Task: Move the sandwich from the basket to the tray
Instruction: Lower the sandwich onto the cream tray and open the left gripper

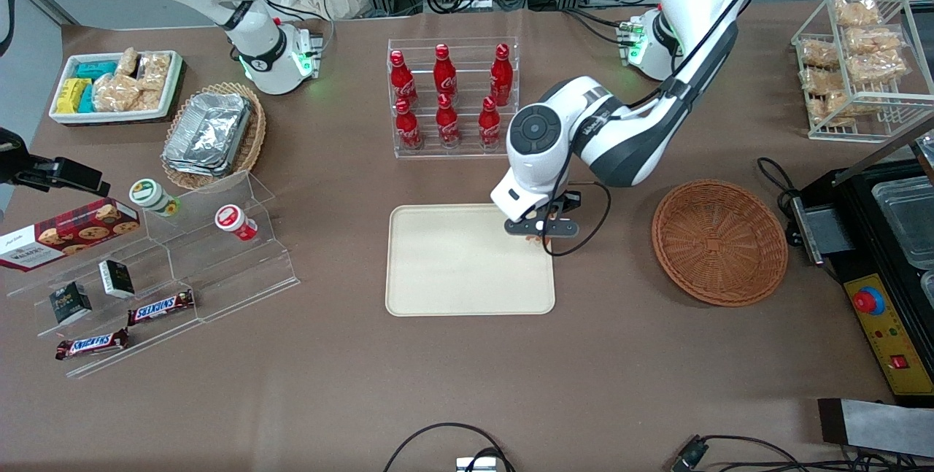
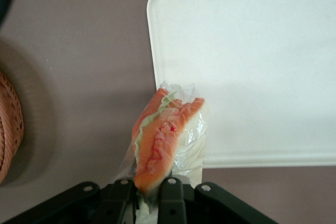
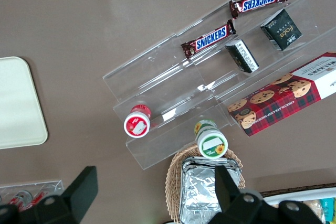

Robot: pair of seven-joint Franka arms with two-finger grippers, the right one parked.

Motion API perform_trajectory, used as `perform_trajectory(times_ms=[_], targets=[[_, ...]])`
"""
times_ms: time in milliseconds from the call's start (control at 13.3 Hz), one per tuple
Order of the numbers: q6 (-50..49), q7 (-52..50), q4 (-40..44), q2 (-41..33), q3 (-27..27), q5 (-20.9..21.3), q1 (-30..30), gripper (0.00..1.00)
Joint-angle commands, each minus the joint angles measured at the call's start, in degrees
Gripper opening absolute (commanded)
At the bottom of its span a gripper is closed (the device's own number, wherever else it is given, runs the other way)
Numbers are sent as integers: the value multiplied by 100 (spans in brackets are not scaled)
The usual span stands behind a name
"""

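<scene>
1. Looking at the front view, you are seeing the gripper (image 1: 541, 227) hanging over the tray (image 1: 452, 268), at the tray corner that is farther from the front camera and toward the working arm's end of the table.
2. The fingers (image 2: 170, 195) are pinching the sandwich (image 2: 165, 135) between them; the wrist view is showing the wrapped wedge clamped at its base, with the orange and green filling edge facing the camera.
3. The sandwich is hanging above the tray's edge, partly over the tray (image 2: 252, 66) and partly over the brown table (image 1: 467, 384). It is not touching the tray.
4. The basket (image 1: 719, 241) is sitting on the table beside the tray, toward the working arm's end, apart from it, with nothing showing inside it.
5. The rack of red bottles (image 1: 446, 96) is standing farther from the front camera than the tray.
6. The acrylic display stand (image 1: 182, 260) with snack bars is sitting toward the parked arm's end.
</scene>
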Motion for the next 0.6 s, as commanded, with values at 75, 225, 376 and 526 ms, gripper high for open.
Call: perform_trajectory(times_ms=[75, 225, 376, 526], targets=[[-227, -530, 699, 686, 30, 493, -309, 0], [-227, -530, 762, 749, 30, 493, -309, 0], [-236, -522, 936, 941, 30, 511, -309, 0], [-245, -522, 1095, 1100, 30, 511, -318, 0]])
